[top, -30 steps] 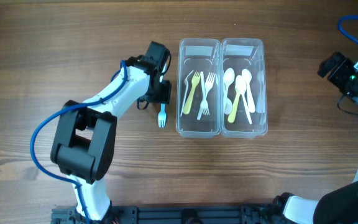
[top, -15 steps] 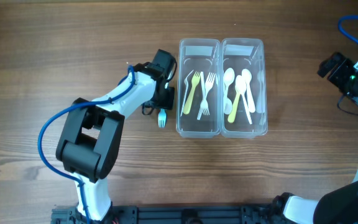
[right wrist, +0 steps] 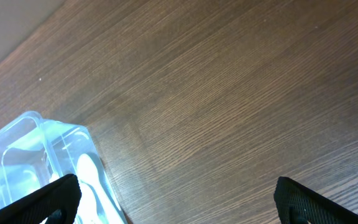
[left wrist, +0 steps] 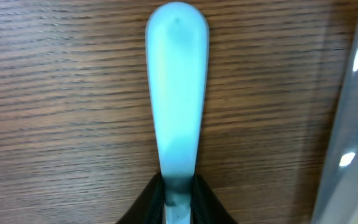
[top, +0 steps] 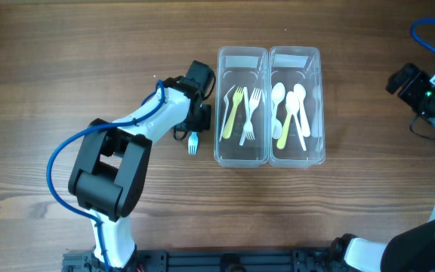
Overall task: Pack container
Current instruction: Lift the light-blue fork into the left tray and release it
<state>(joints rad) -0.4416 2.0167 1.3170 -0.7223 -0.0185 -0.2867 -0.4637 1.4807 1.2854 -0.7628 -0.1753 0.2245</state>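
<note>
The wooden bench [top: 66, 60] carries two clear tubs side by side. The left tub [top: 242, 156] holds forks [top: 240, 113] and the right tub [top: 295, 156] holds spoons [top: 291, 113]. The right hand [right wrist: 179, 194] gapes wide, well apart from them. The left hand [left wrist: 178, 204] pinches a blue fork [left wrist: 176, 93] just beside the left tub.

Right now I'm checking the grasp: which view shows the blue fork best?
Left wrist: the blue fork handle fills the frame, pinched in the left end effector. Overhead shows only its tines; right wrist shows none of it.
</note>
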